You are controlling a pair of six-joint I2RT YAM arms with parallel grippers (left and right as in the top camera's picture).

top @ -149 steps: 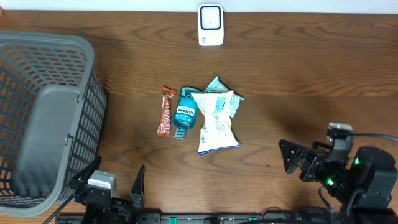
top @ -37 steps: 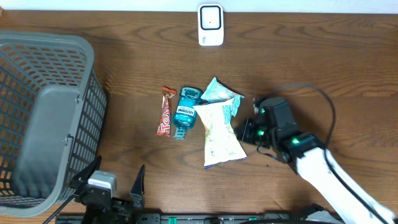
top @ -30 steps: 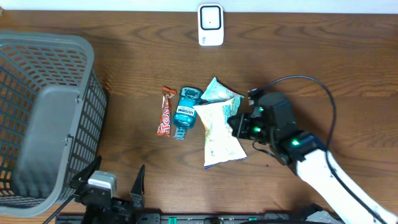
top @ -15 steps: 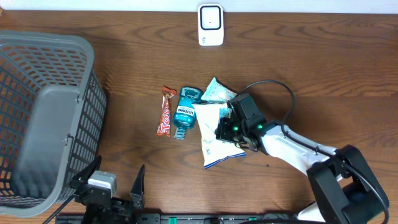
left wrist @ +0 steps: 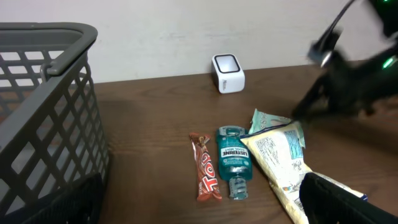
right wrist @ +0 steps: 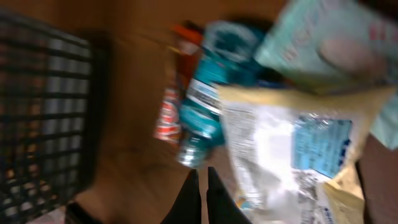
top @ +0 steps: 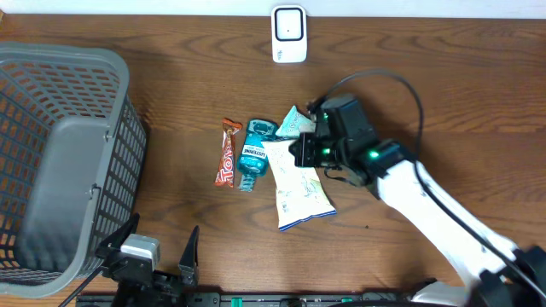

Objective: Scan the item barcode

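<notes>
My right gripper (top: pixel 300 152), jaws closed on nothing, hovers over the far end of the snack bag (top: pixel 303 192), which lies mid-table (top: pixel 444 77) with its long axis running toward the near edge. My left gripper (top: pixel 158 247) stands wide open and well apart, so the right arm is nearer.

Teal bottle (top: pixel 254 154), orange bar (top: pixel 227 154) — grey mesh basket (top: pixel 128 152)
</notes>
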